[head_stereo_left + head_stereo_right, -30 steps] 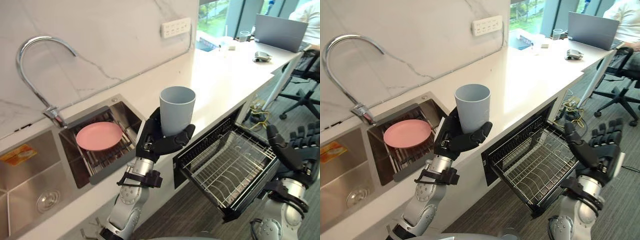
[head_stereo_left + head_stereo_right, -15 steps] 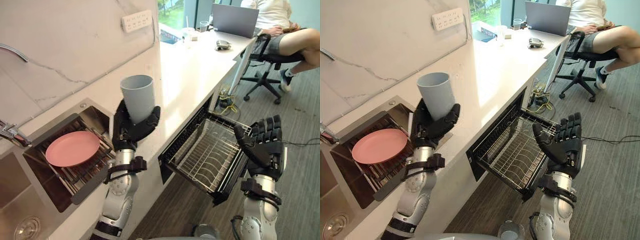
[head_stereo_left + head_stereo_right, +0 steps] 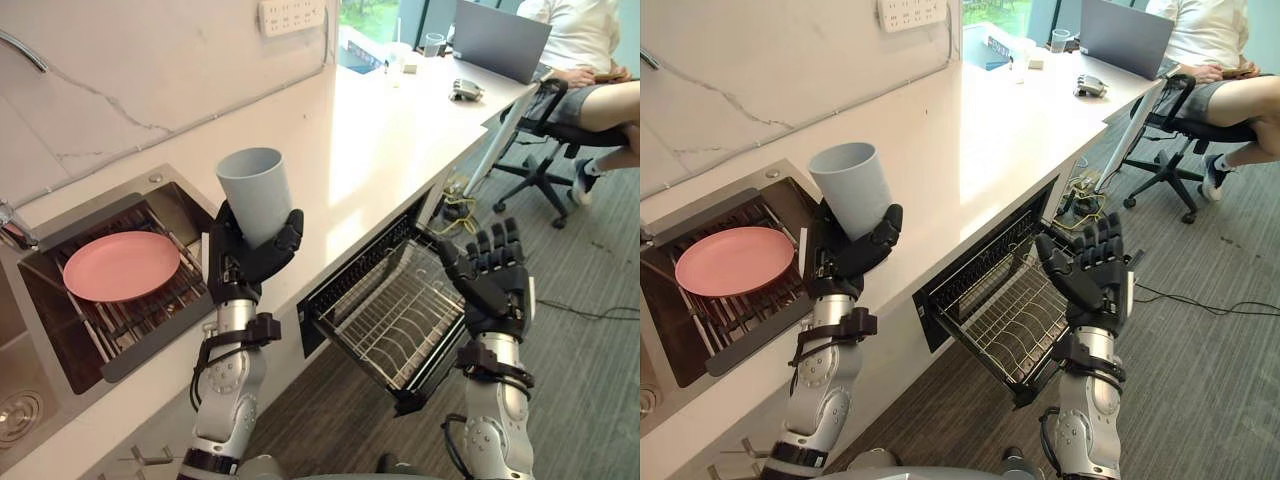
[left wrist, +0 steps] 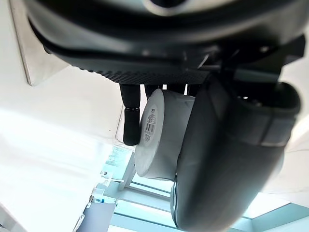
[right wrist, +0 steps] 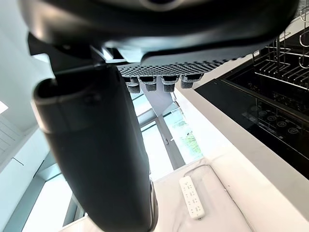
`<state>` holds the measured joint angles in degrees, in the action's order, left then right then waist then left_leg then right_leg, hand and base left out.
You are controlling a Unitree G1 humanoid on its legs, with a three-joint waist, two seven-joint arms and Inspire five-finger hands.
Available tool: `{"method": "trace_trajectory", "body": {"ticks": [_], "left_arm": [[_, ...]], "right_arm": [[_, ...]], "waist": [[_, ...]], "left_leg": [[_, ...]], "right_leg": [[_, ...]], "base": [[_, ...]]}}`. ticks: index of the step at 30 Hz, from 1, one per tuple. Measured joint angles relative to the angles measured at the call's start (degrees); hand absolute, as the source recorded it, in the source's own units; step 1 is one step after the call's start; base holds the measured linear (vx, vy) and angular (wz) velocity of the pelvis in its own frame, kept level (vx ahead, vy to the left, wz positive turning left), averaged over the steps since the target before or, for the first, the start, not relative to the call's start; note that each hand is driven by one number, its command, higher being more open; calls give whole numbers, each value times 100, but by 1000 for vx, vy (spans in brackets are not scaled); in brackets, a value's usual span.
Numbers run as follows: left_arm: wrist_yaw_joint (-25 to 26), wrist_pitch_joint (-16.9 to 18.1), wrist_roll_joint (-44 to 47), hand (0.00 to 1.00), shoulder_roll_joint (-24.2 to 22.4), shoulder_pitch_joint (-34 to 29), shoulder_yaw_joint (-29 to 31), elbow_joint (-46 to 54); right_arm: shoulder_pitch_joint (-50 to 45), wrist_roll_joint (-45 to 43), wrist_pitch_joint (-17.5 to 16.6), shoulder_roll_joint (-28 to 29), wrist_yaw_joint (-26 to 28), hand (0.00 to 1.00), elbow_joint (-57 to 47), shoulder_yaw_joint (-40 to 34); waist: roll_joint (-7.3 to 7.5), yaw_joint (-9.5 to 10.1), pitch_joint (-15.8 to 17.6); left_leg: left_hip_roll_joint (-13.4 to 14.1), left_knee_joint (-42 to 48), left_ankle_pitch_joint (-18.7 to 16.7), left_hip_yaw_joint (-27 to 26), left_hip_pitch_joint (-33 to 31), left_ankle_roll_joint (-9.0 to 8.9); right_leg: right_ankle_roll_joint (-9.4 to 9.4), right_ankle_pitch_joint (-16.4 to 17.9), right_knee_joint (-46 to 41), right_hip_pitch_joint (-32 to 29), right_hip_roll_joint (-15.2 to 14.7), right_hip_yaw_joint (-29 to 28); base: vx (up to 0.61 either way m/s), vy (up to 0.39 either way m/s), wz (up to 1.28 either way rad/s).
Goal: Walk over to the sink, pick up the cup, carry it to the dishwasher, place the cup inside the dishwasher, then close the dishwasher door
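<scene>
Fingers and thumb of the left hand [image 3: 240, 268] wrap the lower half of the upright pale grey-blue plastic cup [image 3: 255, 198], held above the white counter's [image 3: 380, 140] front edge. The right hand [image 3: 495, 290] hangs spread and empty over the pulled-out black wire dishwasher rack [image 3: 390, 318]. A round pink plate [image 3: 120, 265] lies in the steel sink [image 3: 187, 212]. Farther off, a grey laptop [image 3: 497, 40] stands on the counter.

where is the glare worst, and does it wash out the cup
Left eye view: window light glares off the white counter beyond the cup, which is not washed out in the left hand. Left wrist view: the background beside the cup is blown white. Right wrist view: bright windows backlight the right hand.
</scene>
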<state>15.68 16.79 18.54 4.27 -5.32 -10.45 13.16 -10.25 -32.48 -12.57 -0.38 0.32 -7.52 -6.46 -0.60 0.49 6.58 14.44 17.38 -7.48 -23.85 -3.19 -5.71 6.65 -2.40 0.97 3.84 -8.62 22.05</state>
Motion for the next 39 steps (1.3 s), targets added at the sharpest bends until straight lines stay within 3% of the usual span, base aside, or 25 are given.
{"method": "trace_trajectory", "body": {"ticks": [7, 10, 12, 17, 21, 23, 28, 33, 39], "left_arm": [[-420, 14, 187, 0, -8, 18, -175, 5], [-507, 29, -308, 0, 122, 385, -531, -307], [-622, 29, -524, 0, 244, 720, -664, -618], [-813, 27, -1143, 0, 369, 1196, -887, -1301], [-606, 27, -1522, 0, 390, 1207, -1007, -1373], [-603, 29, -1523, 0, 390, 1293, -1027, -1421], [-572, 50, -1644, 0, 424, 1511, -1145, -1599], [-563, 43, -1713, 0, 456, 1511, -1528, -1599], [-514, 9, -1868, 0, 472, 1511, -1719, -1598]], "right_arm": [[-68, -1016, 217, -9, 939, 100, -66, 133], [-69, -1444, 248, -60, 1493, 100, -120, 142], [-53, -1847, 377, -75, 1842, 100, -187, 176], [-40, -2511, 654, -191, 2534, 100, -556, 137], [-36, -2532, 1086, -274, 2825, 100, -718, 44], [-38, -2438, 1278, -449, 2917, 100, -718, 47], [-34, -2132, 1327, -677, 2878, 100, -739, 125], [50, -1358, 1304, -758, 2316, 100, -855, 349], [140, -1053, 1298, -815, 1806, 100, -917, 377]], "waist": [[-44, -157, -30], [-93, -182, -71], [-107, -303, -83], [-122, -535, -222], [-111, -610, -251], [-109, -613, -254], [-100, -621, -266], [-87, -638, -271], [-85, -662, -272]], "left_leg": [[-272, -669, 463, 269, 138, 7], [-366, -939, 603, 265, 274, 6], [-383, -973, 621, 251, 303, -4], [-351, -1023, 667, -361, 403, -14], [-352, -1025, 675, -433, 429, -28], [-334, -1031, 736, -680, 423, -34], [-343, -1071, 797, -1000, 387, 22], [-341, -1043, 798, -1274, 384, 71], [-345, -1042, 817, -1281, 368, 121]], "right_leg": [[-22, -47, 172, 199, -91, 434], [-20, -48, 188, 264, -139, 498], [-17, -49, 188, 316, -162, 535], [31, -77, 187, 305, -284, 500], [36, -80, 186, 302, -296, 513], [39, -82, 182, 311, -323, 550], [71, -96, 152, 320, -404, 640], [114, -95, 89, 307, -490, 668], [121, -93, 76, 307, -498, 696]], "base": [[-19, -4, 28], [-5, 8, 11], [-7, 8, 4], [-9, 33, -6], [3, 10, -2], [-35, 10, 8], [-52, 37, 11], [-31, 50, 4], [-7, 10, 2]]}}
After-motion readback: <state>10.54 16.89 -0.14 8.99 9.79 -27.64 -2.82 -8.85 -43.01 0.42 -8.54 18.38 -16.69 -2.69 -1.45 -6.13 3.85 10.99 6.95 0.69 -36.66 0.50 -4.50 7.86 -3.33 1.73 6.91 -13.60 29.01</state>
